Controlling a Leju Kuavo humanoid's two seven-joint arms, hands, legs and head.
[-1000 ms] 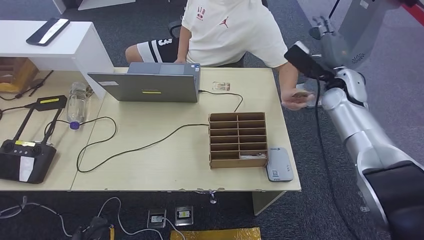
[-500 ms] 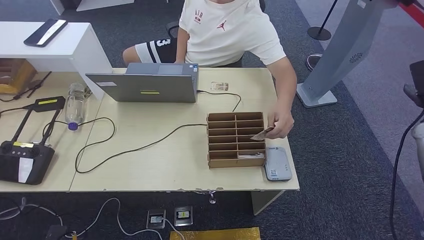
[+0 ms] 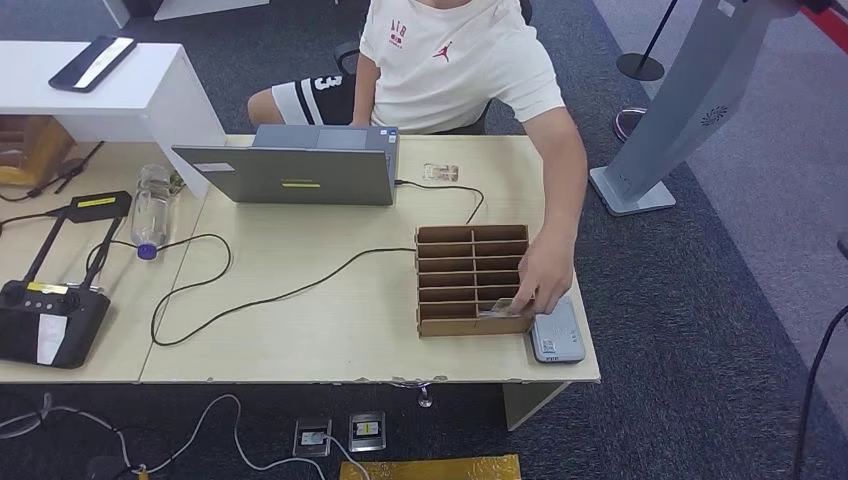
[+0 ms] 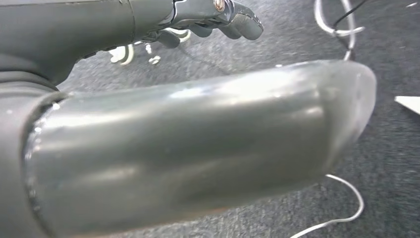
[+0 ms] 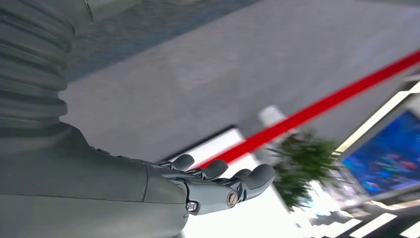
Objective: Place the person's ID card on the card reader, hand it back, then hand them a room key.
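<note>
— Card reader point(image 3: 557, 332), where do you see it from the head view?

— You see it as a grey pad on the desk point(image 3: 340, 300), near the front right corner, touching the right side of the wooden slotted box point(image 3: 473, 278). The person's hand point(image 3: 545, 283) lies over the box's front right corner and the reader's back edge. It is pressing a small card point(image 3: 497, 306) at the front-most right slot. You cannot tell whether that is the ID card or a room key.

— What is in the box?

— A pale card lies in that front right slot. The other slots look dark; their contents are too small to tell.

— Left wrist view?

— You look past a thick grey thumb at the left hand point(image 4: 208, 22) above grey carpet. Its dark fingers point(image 4: 245, 25) curl inward and hold nothing.

— Right wrist view?

— The right hand point(image 5: 218, 186) is loosely spread against a blurred room, its fingers point(image 5: 260, 176) slightly apart, gently bent, touching nothing.
</note>
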